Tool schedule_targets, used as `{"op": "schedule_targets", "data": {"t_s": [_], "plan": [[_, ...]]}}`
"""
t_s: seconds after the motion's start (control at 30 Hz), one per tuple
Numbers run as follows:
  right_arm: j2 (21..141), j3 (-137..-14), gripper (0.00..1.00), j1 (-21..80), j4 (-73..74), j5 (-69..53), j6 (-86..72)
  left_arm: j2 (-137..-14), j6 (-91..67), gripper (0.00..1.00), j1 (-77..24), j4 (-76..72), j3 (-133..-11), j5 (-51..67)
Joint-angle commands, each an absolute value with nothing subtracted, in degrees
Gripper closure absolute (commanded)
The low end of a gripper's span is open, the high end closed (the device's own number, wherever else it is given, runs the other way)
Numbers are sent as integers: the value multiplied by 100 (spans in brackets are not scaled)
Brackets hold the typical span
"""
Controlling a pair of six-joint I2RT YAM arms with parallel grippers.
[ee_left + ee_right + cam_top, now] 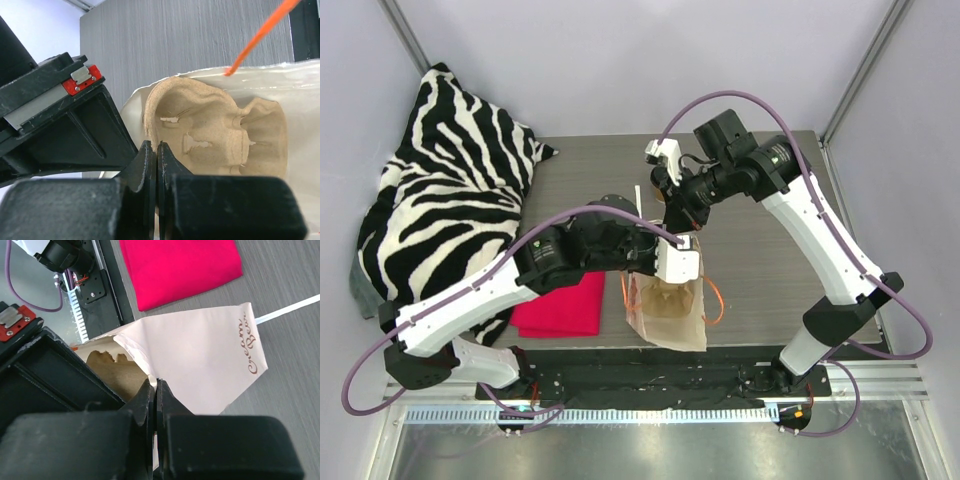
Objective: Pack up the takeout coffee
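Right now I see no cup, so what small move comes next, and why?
Probably draw the shut left gripper and right gripper slightly apart: the left seems to pinch the pulp carrier's edge and the right the rim of the orange-handled kraft paper bag, and only the tan pulp carrier shows inside.
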State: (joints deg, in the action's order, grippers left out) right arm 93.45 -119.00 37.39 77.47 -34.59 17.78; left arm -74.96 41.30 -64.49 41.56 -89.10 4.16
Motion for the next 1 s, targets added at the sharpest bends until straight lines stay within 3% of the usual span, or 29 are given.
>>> {"op": "schedule_targets", "data": {"t_s": [0.0,0.37,0.97], "plan": [[9149,-11655,99,3762,7506,-3323,1363,-7277,4166,100,-6442,3815,-8605,211],[9334,-11558,99,3770,7497,-3287,1028,-7295,4131,100,-6451,3288,-7656,176],[9396,-11452,99,3771,7919,-4333,2469,-7559,4263,100,-5977,2285,-6768,870]]}}
